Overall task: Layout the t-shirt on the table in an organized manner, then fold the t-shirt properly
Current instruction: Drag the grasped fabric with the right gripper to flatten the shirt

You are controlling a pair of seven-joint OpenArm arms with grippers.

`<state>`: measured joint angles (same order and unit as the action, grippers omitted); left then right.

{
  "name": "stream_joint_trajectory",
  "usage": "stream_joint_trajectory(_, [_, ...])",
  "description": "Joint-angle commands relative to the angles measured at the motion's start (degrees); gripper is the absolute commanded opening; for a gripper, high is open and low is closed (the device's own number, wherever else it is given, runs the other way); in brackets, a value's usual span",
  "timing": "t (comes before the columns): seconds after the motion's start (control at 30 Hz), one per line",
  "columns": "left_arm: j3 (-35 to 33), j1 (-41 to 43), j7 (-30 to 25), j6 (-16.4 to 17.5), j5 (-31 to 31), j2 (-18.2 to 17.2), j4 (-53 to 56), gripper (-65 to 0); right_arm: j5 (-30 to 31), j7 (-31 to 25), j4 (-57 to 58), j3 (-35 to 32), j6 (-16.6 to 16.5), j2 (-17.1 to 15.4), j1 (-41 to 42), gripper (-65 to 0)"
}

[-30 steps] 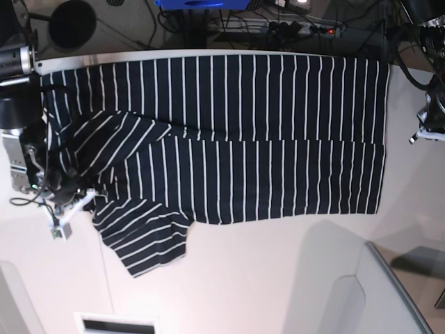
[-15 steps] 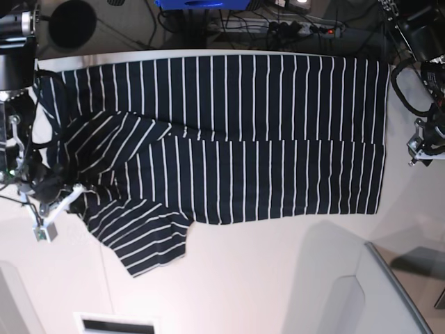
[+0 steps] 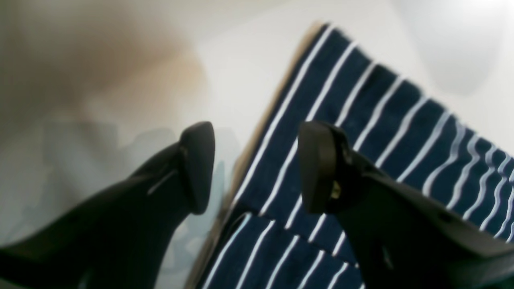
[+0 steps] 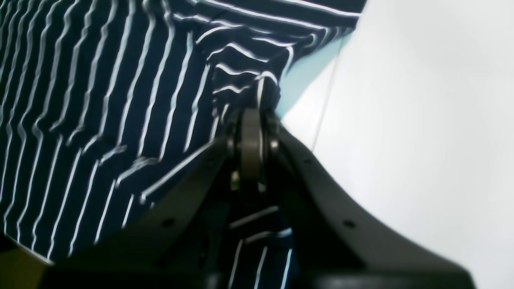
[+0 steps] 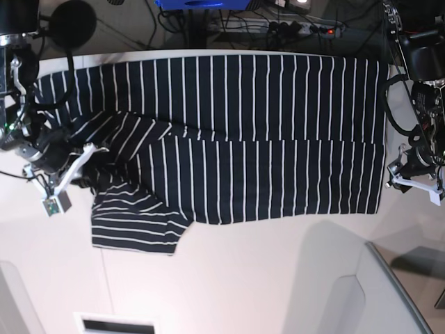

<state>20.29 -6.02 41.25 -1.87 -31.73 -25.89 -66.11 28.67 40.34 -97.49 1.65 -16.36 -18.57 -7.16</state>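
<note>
The t-shirt [image 5: 264, 139], dark navy with thin white stripes, lies spread across the off-white table [image 5: 243, 278], its body folded along a line through the middle. My right gripper [image 5: 87, 174] is at the shirt's left end by the sleeve. In the right wrist view the right gripper [image 4: 251, 132] is shut on a bunched fold of the t-shirt [image 4: 100, 100]. My left gripper [image 5: 396, 177] hovers at the hem on the right. In the left wrist view the left gripper [image 3: 257, 168] is open, its fingers [image 3: 196, 164] straddling the edge of the t-shirt [image 3: 361, 132] with nothing between them.
Cables and a power strip [image 5: 306, 28] lie beyond the table's far edge. A grey-white curved panel [image 5: 375, 292] rises at the near right. A small slotted plate [image 5: 115, 323] sits at the near left edge.
My right gripper pulled the sleeve, which now lies straighter with its stripes level. My left arm moved down along the hem edge and its jaws opened.
</note>
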Motion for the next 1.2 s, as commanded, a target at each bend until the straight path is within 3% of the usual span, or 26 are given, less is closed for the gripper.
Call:
stream_joint_trajectory(0.0, [0.4, -0.8, -0.9, 0.0, -0.1, -1.3, -0.9, -32.3, 0.6, -1.0, -1.3, 0.4, 0.0, -0.6, -0.3, -65.0])
stream_joint_trajectory(0.13, [0.8, -0.4, -0.9, 0.0, -0.1, -1.7, -0.9, -32.3, 0.6, -0.9, 0.2, 0.4, 0.0, 2.4, -3.3, -62.4])
stream_joint_trajectory(0.2, [0.8, -0.2, -0.9, 0.0, -0.1, -1.7, -0.9, -32.3, 0.6, 2.4, 0.7, 0.4, 0.0, 3.8, -3.7, -51.8])
stream_joint_trajectory(0.3, [0.8, -0.2, -0.9, 0.0, -0.1, -1.8, -0.9, -32.3, 0.7, 7.9, -0.7, 1.1, 0.0, 6.0, -3.6, -30.5])
stream_joint_trajectory(0.4, [0.8, -0.1, -0.9, 0.0, -0.1, -1.8, -0.9, -32.3, 0.7, 9.2, -5.2, 5.3, 0.0, 8.3, -3.9, -31.7])
stream_joint_trajectory(0.5, [0.8, -0.1, -0.9, 0.0, -0.1, -1.8, -0.9, -32.3, 0.7, 15.4, -7.0, 8.9, 0.0, 8.6, 0.1, -32.7])
stream_joint_trajectory(0.67, [0.8, -0.1, -0.9, 0.0, -0.1, -1.8, -0.9, -32.3, 0.6, 24.1, 4.1, 12.0, 0.0, 8.3, 11.3, -32.7])
stream_joint_trajectory(0.97, [0.8, -0.1, -0.9, 0.0, -0.1, -1.8, -0.9, -32.3, 0.5, 27.1, 19.8, 12.0, 0.0, 8.5, 20.0, -32.9])
stream_joint_trajectory(1.17, [0.9, 0.7, -1.0, 0.0, -0.1, -2.5, -0.8, -32.3, 0.5, 27.4, 22.5, 12.0, 0.0, 8.5, 21.7, -33.0])
